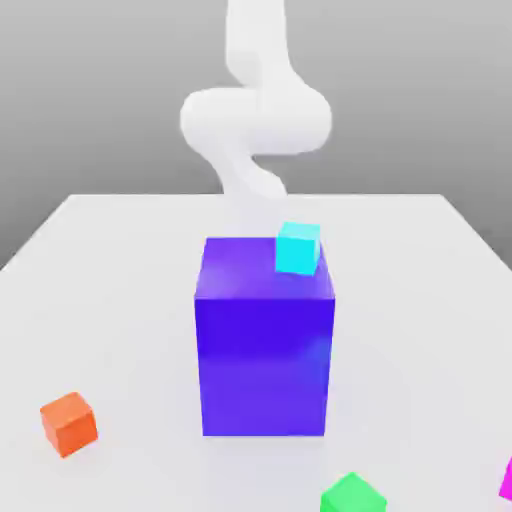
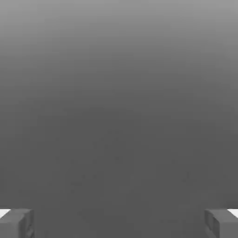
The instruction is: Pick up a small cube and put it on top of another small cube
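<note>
So in the exterior view there's a white table (image 1: 120, 260) with a big blue-purple block (image 1: 265, 350) standing upright pretty much in the middle. A small cyan cube (image 1: 298, 248) is sitting on top of the block, near its back corner on the exterior view's right. Behind the block you can see the white robot arm (image 1: 258, 110), bulky and curled, coming down from the top of the frame; the block covers its lower end. An orange cube (image 1: 69, 422) rests on the table toward the exterior view's left, near the front and well apart from the block. A green cube (image 1: 353, 495) is at the very front edge, partly cut off. The small magenta cube (image 1: 507, 480) is just a sliver at the front corner on the exterior view's right, lying on the table and well apart from everything else.

Hand view next: the gripper (image 2: 119, 223) has its two grey fingertips (image 2: 18, 223) spread as wide as they go, one at each side, with nothing between them. Beyond them there's just a plain grey surface.
</note>
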Controlling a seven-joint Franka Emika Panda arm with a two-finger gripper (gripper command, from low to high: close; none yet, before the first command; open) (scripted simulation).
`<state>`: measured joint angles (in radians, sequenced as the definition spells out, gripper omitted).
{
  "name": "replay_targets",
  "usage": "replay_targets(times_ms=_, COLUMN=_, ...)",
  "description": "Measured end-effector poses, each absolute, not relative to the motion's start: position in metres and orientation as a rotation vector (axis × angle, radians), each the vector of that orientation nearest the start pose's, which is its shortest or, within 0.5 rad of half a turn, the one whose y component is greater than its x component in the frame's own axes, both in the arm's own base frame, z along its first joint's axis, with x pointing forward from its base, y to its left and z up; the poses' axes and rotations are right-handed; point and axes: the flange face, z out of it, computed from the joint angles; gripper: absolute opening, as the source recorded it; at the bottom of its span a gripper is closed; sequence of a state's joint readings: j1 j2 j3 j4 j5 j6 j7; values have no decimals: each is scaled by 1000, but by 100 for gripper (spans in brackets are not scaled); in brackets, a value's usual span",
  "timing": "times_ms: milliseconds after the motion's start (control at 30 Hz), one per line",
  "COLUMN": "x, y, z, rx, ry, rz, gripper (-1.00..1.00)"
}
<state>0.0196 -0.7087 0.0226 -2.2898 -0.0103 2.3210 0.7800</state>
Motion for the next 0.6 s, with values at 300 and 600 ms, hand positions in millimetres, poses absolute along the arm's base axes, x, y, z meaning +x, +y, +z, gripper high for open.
replay_targets(times_ms=300, x=471, y=101, z=571, rx=-2816, ry=687, rz=-750, gripper=0)
replay_targets(times_ms=600, x=510, y=197, z=430, rx=-3023, ry=319, rz=-481, gripper=0)
